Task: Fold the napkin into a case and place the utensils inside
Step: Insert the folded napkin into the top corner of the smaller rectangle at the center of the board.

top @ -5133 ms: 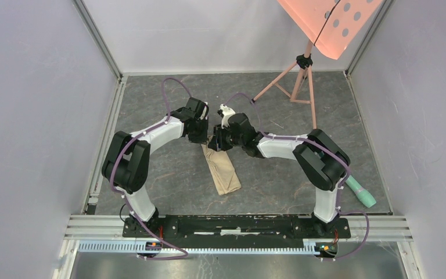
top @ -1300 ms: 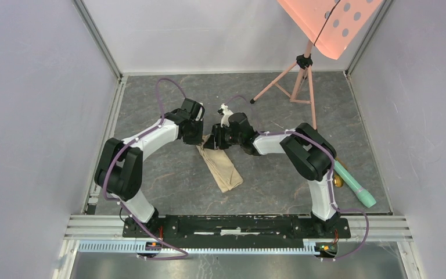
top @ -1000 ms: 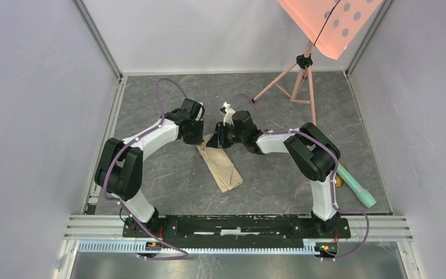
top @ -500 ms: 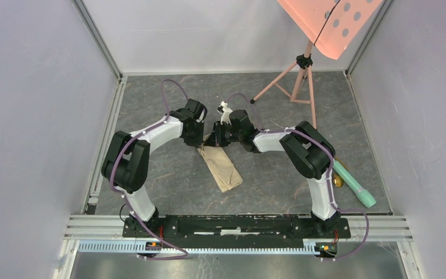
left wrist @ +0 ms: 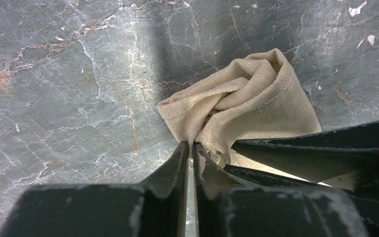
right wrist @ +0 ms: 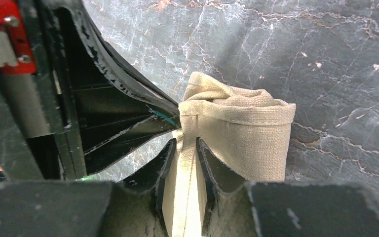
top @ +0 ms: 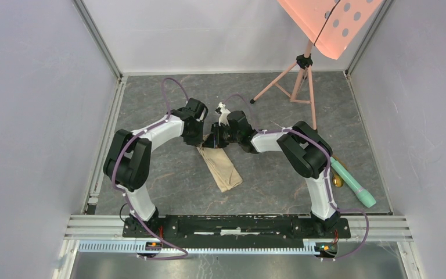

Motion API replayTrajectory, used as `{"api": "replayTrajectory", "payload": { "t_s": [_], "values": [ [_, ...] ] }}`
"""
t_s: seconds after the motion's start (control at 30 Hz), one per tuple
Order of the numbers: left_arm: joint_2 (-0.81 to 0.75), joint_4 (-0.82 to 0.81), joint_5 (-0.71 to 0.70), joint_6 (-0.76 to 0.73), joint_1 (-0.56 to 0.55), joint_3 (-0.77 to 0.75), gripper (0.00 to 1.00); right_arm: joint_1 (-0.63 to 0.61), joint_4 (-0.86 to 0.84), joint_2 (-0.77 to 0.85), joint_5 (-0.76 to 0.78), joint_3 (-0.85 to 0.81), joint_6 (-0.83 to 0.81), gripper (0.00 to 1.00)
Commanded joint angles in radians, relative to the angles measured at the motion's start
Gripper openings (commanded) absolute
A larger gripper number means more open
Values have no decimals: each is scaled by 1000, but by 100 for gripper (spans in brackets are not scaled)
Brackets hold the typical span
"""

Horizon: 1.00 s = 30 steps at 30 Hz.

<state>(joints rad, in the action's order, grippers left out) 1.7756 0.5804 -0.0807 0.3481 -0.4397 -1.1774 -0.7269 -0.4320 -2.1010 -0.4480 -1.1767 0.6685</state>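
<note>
Wrist views show left gripper [left wrist: 188, 148] clamped on the crumpled far end of the coarse-woven beige napkin [left wrist: 256, 98] and right gripper still part open around it.

A pink tripod stand [top: 305, 60] at the far right carries an orange perforated panel [top: 331, 20]. A mint-green cylinder [top: 357, 189] lies near right on the grey marbled table [top: 174, 186].

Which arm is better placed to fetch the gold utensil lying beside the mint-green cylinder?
Right, probably. The gold utensil lies by the mint-green cylinder on the right arm's side, near its base. Only the left jaws pinch the napkin at its far end; the left alone could hold it.
</note>
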Motion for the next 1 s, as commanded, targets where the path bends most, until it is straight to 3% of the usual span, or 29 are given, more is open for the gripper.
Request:
{"api": "replayTrajectory", "payload": {
  "t_s": [0.0,0.1,0.37,0.53,0.67,0.77,0.87,0.97],
  "values": [
    [5,-28,-25,-38,2,-33,9,-7,-20,-15,-4,-42,-8,26],
    [-8,-35,-14,-43,2,-22,3,-8,-18,-14,0,-43,-13,26],
    [-59,-75,18,-41,2,34,2,-15,33,-41,22,-112,-43,26],
    [-89,-115,41,-41,2,56,2,-46,83,-129,49,-195,-23,11],
    [-92,-135,75,-33,2,51,2,-77,111,-202,97,-226,7,10],
    [-97,-132,76,-17,4,59,2,-74,126,-195,108,-207,7,14],
    [-110,-114,66,-9,6,71,2,-61,119,-140,83,-178,-27,29],
    [-124,-94,52,-13,10,78,2,-20,69,-67,23,-106,-10,34]
  ]
}}
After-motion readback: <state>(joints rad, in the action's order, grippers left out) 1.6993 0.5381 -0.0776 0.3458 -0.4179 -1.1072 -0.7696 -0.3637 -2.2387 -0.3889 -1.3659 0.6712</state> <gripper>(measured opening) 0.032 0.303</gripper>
